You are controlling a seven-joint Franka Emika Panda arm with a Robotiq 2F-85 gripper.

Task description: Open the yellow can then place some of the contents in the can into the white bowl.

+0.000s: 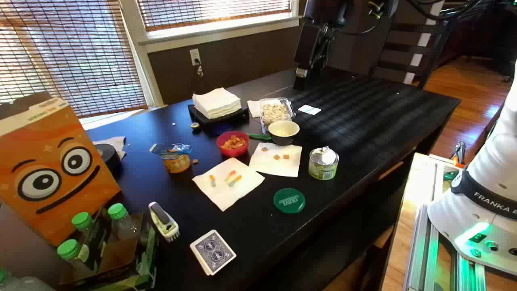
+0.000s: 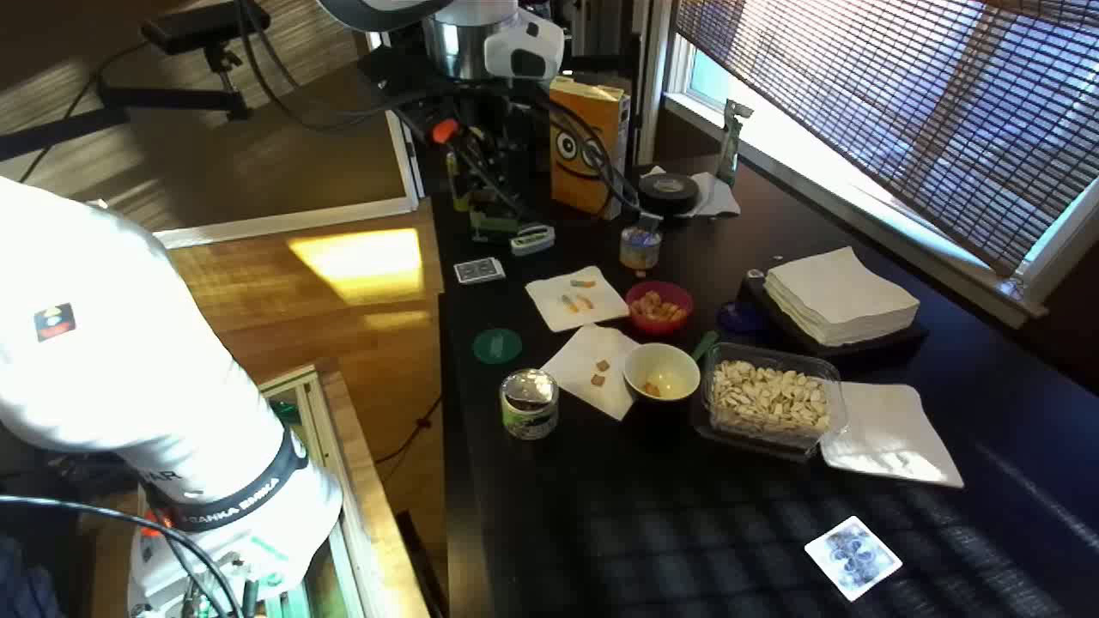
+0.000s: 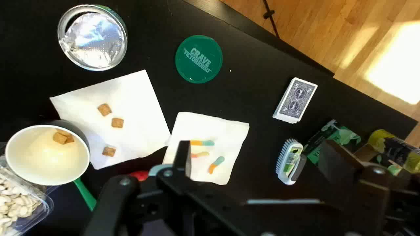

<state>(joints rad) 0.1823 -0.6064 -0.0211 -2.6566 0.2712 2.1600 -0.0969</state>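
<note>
In the wrist view the green can (image 3: 98, 41) stands upright at the upper left. Its silvery foil top is rumpled, with a dark crescent gap along one side of the rim. Pale green sides show on the can (image 1: 323, 169) in an exterior view. The white bowl (image 3: 36, 160) is near the can and has a couple of brown squares inside; both exterior views show the white bowl (image 2: 674, 373) too. My gripper (image 3: 261, 147) is open high above the table, its fingers (image 3: 338, 164) wide apart with nothing between them. It is well away from can and bowl.
A green lid (image 3: 198, 59) lies by the can. Napkins hold brown squares (image 3: 117, 123) and gummy worms (image 3: 216, 164). Around them are a seed tub (image 2: 773, 395), a red bowl (image 1: 233, 149), an orange tin (image 1: 176, 163), a brush (image 3: 290, 162), cards (image 3: 297, 100) and an orange box (image 1: 60, 161).
</note>
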